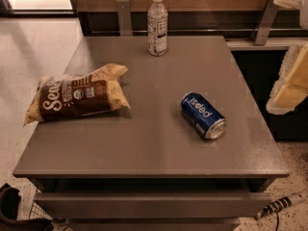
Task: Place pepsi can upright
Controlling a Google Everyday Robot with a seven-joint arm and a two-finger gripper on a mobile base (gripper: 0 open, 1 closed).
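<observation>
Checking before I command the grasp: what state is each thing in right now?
pepsi can: lying on its side on the table, silver top toward the front right.
clear bottle: upright, capped, at the far edge.
chip bag: lying flat on the left.
gripper: open, empty, at the right of the view, apart from the can.

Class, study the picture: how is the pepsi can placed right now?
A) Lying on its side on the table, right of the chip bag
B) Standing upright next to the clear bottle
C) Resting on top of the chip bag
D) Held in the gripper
A: the pepsi can lies on its side on the table, silver top facing front-right, while the gripper hangs at the right edge, jaws apart, holding nothing.
</observation>
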